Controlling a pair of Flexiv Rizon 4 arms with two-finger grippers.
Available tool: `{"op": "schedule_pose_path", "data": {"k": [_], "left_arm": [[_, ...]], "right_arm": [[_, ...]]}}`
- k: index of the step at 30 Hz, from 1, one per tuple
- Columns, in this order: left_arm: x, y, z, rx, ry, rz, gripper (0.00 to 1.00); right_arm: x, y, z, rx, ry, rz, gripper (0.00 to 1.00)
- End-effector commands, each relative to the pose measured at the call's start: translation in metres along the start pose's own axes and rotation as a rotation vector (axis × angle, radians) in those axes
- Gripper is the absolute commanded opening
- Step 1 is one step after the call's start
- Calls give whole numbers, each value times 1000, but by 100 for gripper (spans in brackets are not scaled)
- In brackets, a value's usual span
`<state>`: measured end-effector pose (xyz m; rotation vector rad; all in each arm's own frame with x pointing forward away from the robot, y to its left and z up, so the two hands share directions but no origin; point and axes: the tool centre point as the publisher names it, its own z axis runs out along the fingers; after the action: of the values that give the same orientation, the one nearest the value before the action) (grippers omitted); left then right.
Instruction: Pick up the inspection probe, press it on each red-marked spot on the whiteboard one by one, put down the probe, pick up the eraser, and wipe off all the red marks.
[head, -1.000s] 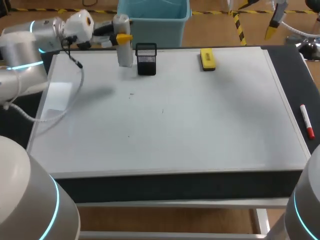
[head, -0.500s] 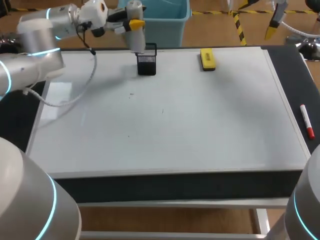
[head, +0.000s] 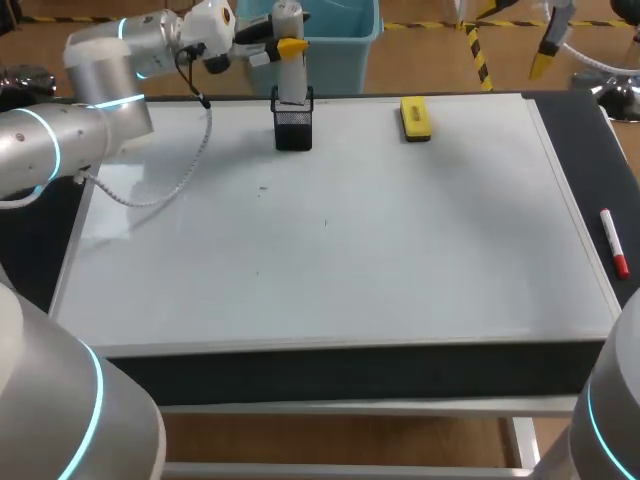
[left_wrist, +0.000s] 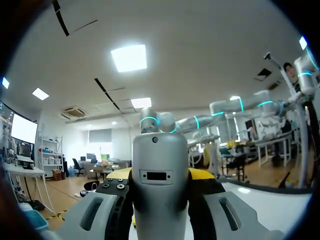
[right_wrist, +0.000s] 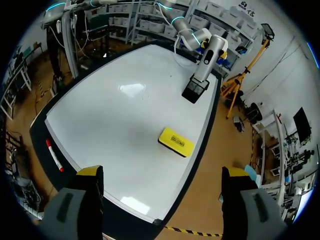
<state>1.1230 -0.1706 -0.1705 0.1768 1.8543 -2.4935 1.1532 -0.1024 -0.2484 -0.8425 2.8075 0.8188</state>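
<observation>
Grey-cased inspection probe (head: 291, 80) clamped upright in the left gripper (head: 285, 47), one yellow tip pressed to each side. Hangs at the far edge of the whiteboard (head: 400, 260), straight above the black mesh holder (head: 293, 125), lower end at the rim or just inside it. Cannot tell whether it touches the bottom.

Looks like the put-down step: probing judged finished, wiping not yet begun. Three small faint marks (head: 263, 187) left of the board's middle, unwiped, too small to tell the colour.

Calls next for a slow, straight lowering into the holder. Release only once the probe is seated. Then lift clear without nudging the rim, since a light mesh holder would probably tip or slide easily. After that, on to the eraser.

Yellow eraser (head: 415, 117) flat at the far edge of the board, right of the holder, untouched and well apart from the left gripper.

Right gripper (right_wrist: 162, 172) spread wide and empty, high over the right side of the table, fingers pointing down at the board. Eraser ahead of it and well below, no contact.

Red marker (head: 614, 242) on the dark strip right of the whiteboard, well apart from both grippers.
</observation>
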Motion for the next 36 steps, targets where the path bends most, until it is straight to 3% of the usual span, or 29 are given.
{"op": "schedule_pose_path", "data": {"k": [1, 36], "left_arm": [[-10, 7, 1, 11, 127, -3, 0], [-5, 71, -15, -2, 57, -24, 0]], "right_arm": [[1, 1, -1, 5, 2, -1, 100], [1, 1, -1, 5, 2, -1, 100]]}}
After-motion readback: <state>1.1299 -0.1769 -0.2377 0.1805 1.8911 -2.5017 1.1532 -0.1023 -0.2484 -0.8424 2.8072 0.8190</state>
